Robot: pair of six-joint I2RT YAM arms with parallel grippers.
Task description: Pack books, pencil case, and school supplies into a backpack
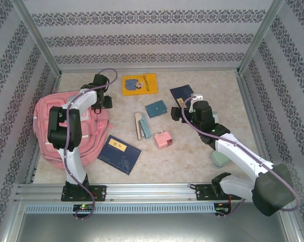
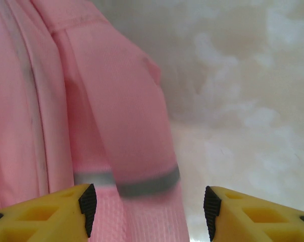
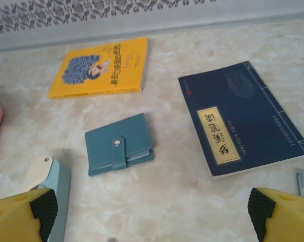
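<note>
Straddling a strap point(image 2: 132, 151) of the backpack point(image 1: 43, 118) with jaws apart, the left tool point(image 2: 149, 204) may pinch loose webbing and merely drag the backpack, while the right tool point(image 3: 152, 212), also apart, hovers right of it.

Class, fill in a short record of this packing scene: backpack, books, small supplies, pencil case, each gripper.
backpack: pink, lying at left of table
books: yellow book, far navy book, near navy book, all loose on the table
supplies: teal pouch, stapler, pink block, mid-table
pencil case: partly hidden by right arm
left gripper: jaws apart astride backpack strap
right gripper: open, empty, above table
</note>
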